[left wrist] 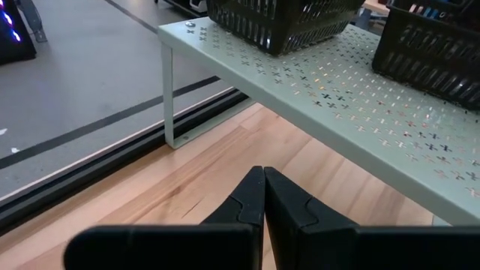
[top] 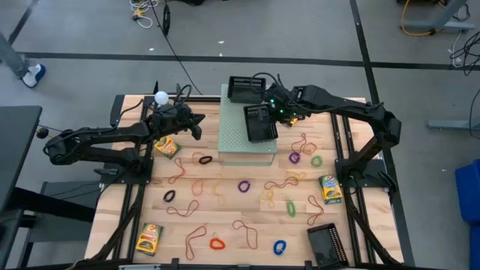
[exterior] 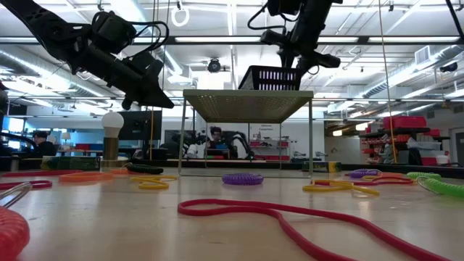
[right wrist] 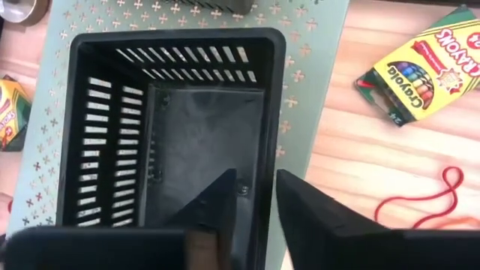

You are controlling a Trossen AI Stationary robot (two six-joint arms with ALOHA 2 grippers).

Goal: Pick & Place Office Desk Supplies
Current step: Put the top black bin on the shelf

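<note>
My right gripper (top: 273, 110) (right wrist: 259, 196) stands over the pale-green perforated stand (top: 234, 139), closing on a black mesh tray (top: 260, 122) (right wrist: 172, 127) that sits askew on the stand's top. A second black tray (top: 246, 88) rests on the stand's far part. My left gripper (top: 196, 126) (left wrist: 264, 187) is shut and holds nothing, hovering above the wood beside the stand's left side, close to a yellow-green crayon box (top: 166, 145). Orange-brown rubber bands (top: 196, 206) and small coloured loops (top: 244, 186) lie flat over the table. My right gripper is closing on one side wall of the black mesh tray, one finger (right wrist: 217, 199) inside the tray and the other (right wrist: 315, 214) outside. The fingers come from above, pointing down. The tray is upright; whether its bottom touches the stand's top, I cannot tell.
Two more crayon boxes lie on the table, at the right (top: 331, 188) and at the near left (top: 149, 238). A third black tray (top: 328, 244) lies near the near right edge. A white bulb-topped post (top: 160, 97) stands at the far left. The stand's legs (left wrist: 168, 97) rise from the wood.
</note>
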